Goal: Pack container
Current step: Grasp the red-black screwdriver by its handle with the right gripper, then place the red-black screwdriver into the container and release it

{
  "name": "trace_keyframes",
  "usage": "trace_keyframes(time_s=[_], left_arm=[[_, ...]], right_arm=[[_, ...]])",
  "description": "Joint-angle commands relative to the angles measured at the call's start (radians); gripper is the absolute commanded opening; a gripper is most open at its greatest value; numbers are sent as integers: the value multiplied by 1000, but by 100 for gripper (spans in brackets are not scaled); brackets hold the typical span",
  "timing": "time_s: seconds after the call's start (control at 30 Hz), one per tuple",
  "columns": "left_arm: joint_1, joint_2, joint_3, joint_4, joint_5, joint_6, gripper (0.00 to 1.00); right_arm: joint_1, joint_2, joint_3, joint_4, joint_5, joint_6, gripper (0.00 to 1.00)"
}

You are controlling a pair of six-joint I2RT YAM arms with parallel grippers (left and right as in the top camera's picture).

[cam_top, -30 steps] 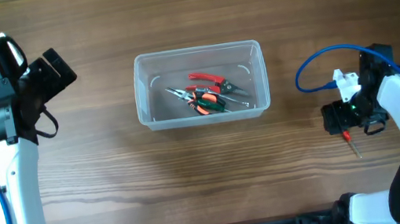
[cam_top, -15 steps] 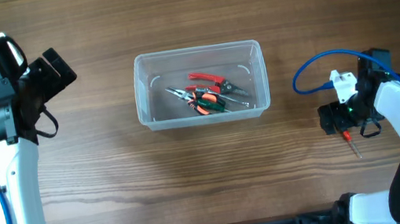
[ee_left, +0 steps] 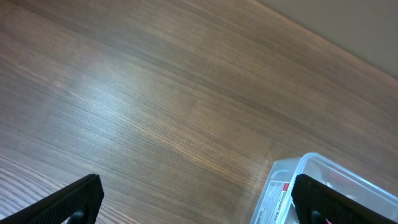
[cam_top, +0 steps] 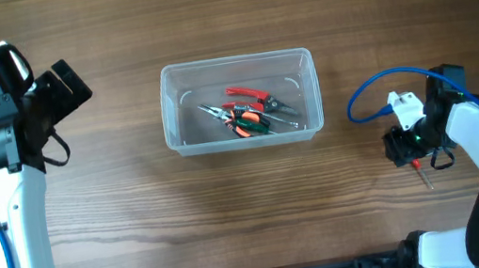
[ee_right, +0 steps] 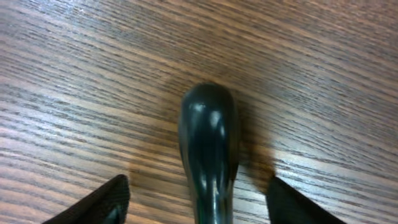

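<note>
The clear plastic container stands at the table's middle and holds several pliers and cutters with red, orange and green handles. Its corner shows in the left wrist view. A screwdriver lies on the table at the right. My right gripper is low over its handle. In the right wrist view the dark glossy handle lies between the two fingers, with a gap on each side. My left gripper is open and empty, raised at the far left.
A blue cable loops from the right arm toward the container's right side. The wooden table runs to all sides of the container.
My right gripper has shifted a little left and turned slightly over the screwdriver. The left arm and the container have not moved.
</note>
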Motion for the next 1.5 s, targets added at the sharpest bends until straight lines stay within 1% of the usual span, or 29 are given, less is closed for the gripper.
trace_keyframes(time_s=[0.0,0.1,0.17,0.27,0.33,0.37,0.5,0.57,0.63,0.7,0.73,0.97,1.03,1.07,1.13,1.3,1.37,1.43,1.47], left_arm=[[7,-7,8,-6,-10,24,100],[7,-7,8,-6,-10,24,100],[7,-7,8,-6,-10,24,100],[7,-7,8,-6,-10,24,100],[7,-7,8,-7,-10,24,100],[7,-7,8,-8,-10,24,100],[7,-7,8,-12,-10,24,100],[7,-7,8,-13,-10,24,100],[7,-7,8,-13,-10,24,100],[7,-7,8,-13,-10,24,100],[7,-7,8,-13,-10,24,100],[7,-7,8,-12,-10,24,100],[7,-7,8,-12,-10,24,100],[7,-7,8,-12,-10,24,100],[7,-7,8,-12,-10,24,100],[7,-7,8,-12,-10,24,100],[7,-7,8,-13,-10,24,100],[7,-7,8,-13,-10,24,100],[7,-7,8,-13,-10,24,100]], right_arm=[[-2,10,-5,4,-23,-81,68],[-2,9,-5,6,-23,-103,69],[-2,9,-5,5,-23,-103,67],[-2,9,-5,6,-23,-106,55],[-2,9,-5,6,-23,-106,43],[-2,10,-5,6,-23,-105,40],[-2,9,-5,6,-23,-105,20],[-2,9,-5,6,-24,-105,13],[-2,9,-5,6,-23,-105,11],[-2,9,-5,10,-24,-105,6],[-2,9,-5,14,-24,-104,4],[-2,9,25,54,-19,-101,4],[-2,9,62,54,-19,-65,4],[-2,9,90,53,-20,-19,4],[-2,8,162,42,-23,83,4],[40,2,391,-102,-34,143,4],[82,2,491,-171,-15,169,4],[149,2,600,-241,-11,169,4],[191,2,644,-254,13,193,4]])
